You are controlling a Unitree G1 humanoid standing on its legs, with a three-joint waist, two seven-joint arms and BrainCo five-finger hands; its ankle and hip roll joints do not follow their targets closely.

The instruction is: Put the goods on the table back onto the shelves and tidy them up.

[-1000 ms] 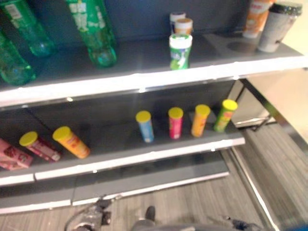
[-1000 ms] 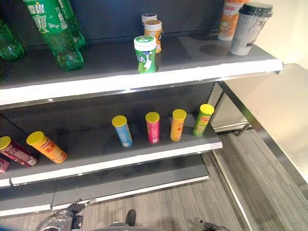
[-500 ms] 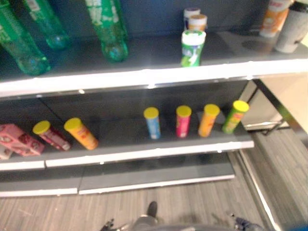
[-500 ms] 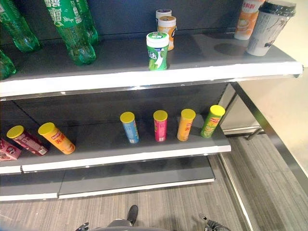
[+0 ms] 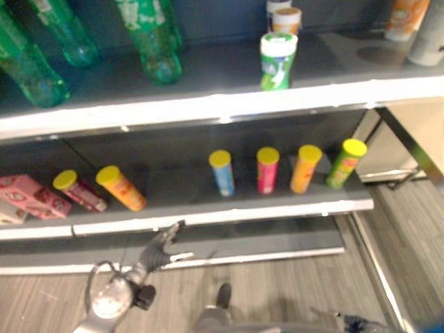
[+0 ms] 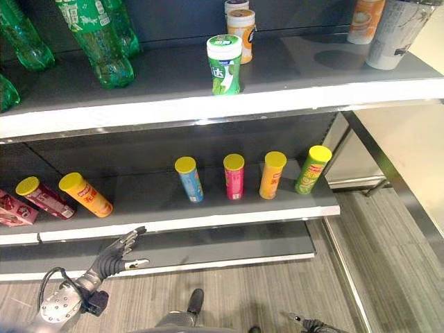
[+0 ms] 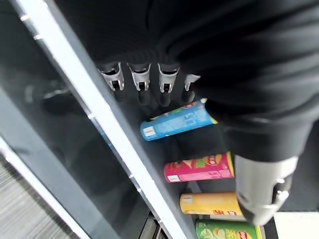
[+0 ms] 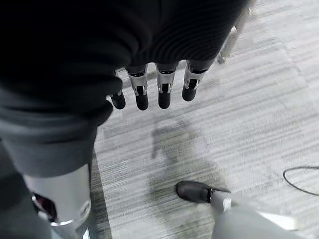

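The left robot hand (image 6: 114,255) reaches toward the lower shelf (image 6: 208,220) with fingers straight and spread, holding nothing. The right robot hand (image 8: 149,89) hangs over the floor (image 8: 239,114), fingers relaxed and empty. Four upright cans (image 6: 234,175) stand on that shelf, two more cans (image 6: 84,194) to their left. Green bottles (image 6: 97,41) and a green tub (image 6: 224,64) stand on the upper shelf (image 6: 173,107).

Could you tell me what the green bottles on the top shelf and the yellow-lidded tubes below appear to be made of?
The green bottles look like clear tinted plastic: light passes through them and their bases are lobed. The yellow-lidded tubes seem to be printed cardboard with matte plastic caps, though their walls could be plastic.
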